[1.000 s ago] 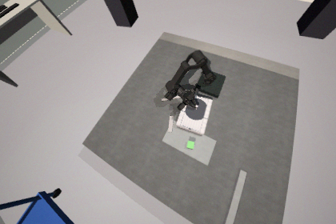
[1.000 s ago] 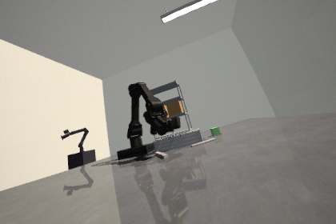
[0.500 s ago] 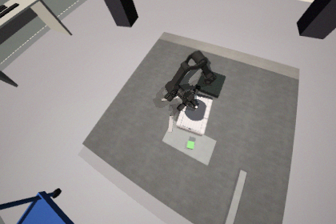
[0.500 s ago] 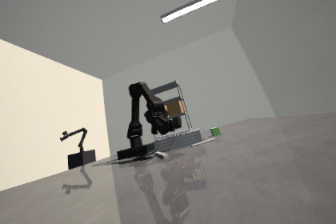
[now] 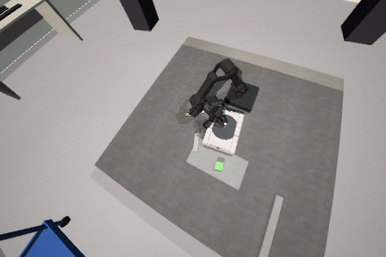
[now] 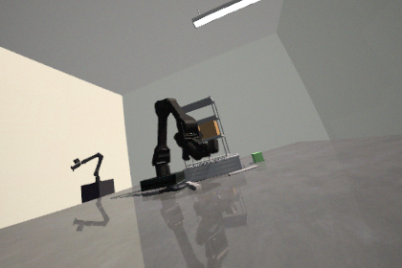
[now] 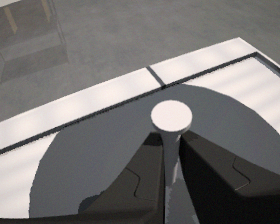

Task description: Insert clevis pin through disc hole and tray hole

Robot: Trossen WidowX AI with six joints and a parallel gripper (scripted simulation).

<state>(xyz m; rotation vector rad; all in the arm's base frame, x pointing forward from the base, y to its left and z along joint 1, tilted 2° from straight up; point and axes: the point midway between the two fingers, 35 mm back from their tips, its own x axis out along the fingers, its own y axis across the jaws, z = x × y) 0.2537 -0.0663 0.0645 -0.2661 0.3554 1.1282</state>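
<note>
The gripper (image 5: 224, 122) (image 7: 168, 140) is nearly closed, clamped on the shank of the steel pin, head up, over the disc. On the counter (image 5: 152, 132), between its left and right edges, the white tray (image 5: 221, 149) (image 7: 85, 105) holds the wide grey disc (image 5: 224, 133) (image 7: 105, 150); smallest is the pin (image 7: 171, 116).

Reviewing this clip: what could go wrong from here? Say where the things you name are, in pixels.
The gripper (image 5: 225, 122) (image 7: 168, 140) pinches the pin (image 7: 171, 116) just under its head, so the fingers may meet the disc (image 5: 223, 132) (image 7: 105, 145) before the head seats. The disc's hole cannot be made out in the wrist view, so the tip could miss it and nudge the disc.
</note>
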